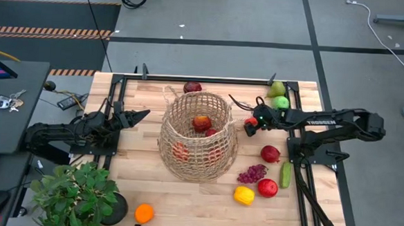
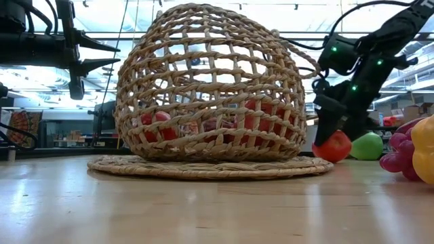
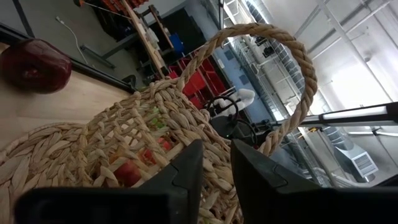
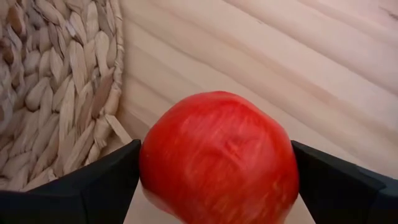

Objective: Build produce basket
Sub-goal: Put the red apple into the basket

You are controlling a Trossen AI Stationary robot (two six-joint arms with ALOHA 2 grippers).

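The tan wicker basket (image 1: 197, 137) stands on its round base mid-table, with red fruits (image 1: 201, 123) inside it. My right gripper (image 1: 250, 123) is beside the basket's right wall, shut on a red apple (image 4: 217, 155). My left gripper (image 1: 141, 115) hovers left of the basket near its rim, its fingers (image 3: 186, 174) a narrow gap apart and holding nothing. A loop handle (image 3: 292, 56) shows ahead of it. On the table lie a dark red apple (image 1: 192, 87), a green pear (image 1: 277, 88), a green apple (image 1: 281, 102), grapes (image 1: 252, 174), a cucumber (image 1: 284, 175), a yellow bell pepper and an orange (image 1: 143, 212). My right gripper pinches the red apple between its two fingers (image 4: 102, 180), one on each side (image 4: 152, 168) at the fruit's widest part. The fingers come from above, slanting down from the table's right. The apple (image 2: 336, 146) sits at table height beside the basket's base; whether it touches the wood I cannot tell.
Two more red apples (image 1: 270, 154) (image 1: 267, 188) lie right of the basket. A potted green plant (image 1: 80, 193) stands at the near left corner. Black rails (image 1: 211, 79) frame the table's far and side edges. Bare wood lies near the basket's front.
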